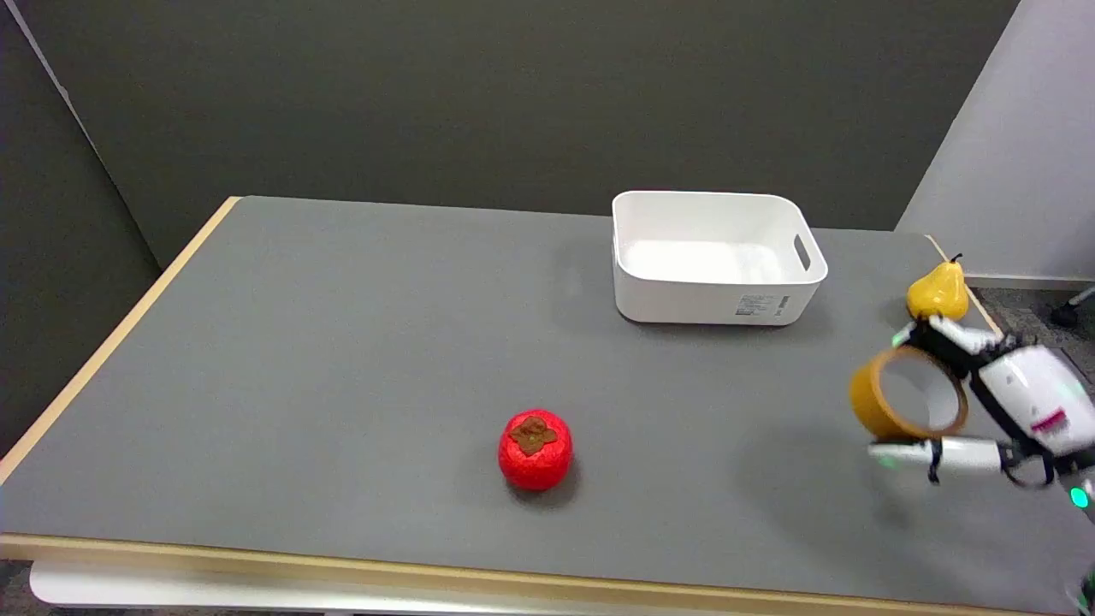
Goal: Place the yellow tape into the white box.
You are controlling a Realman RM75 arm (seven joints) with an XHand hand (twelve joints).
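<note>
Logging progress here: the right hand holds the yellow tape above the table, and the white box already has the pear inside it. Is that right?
Not quite. The head view shows the white box empty; the pear stands on the table to the right of the box, near the table's edge. The rest holds: the right hand holds the yellow tape above the table.

You had a matt grey table top (342, 359) with a pale wood-look edge. The white rectangular plastic box (715, 291) looked smooth, faintly glossy inside, with a paper label. The yellow-brown tape roll (873, 402) was shiny. The red persimmon-shaped fruit (535, 449) and yellow pear (938, 291) looked glossy. The right hand (1018, 402) wore glossy white shells.
</note>
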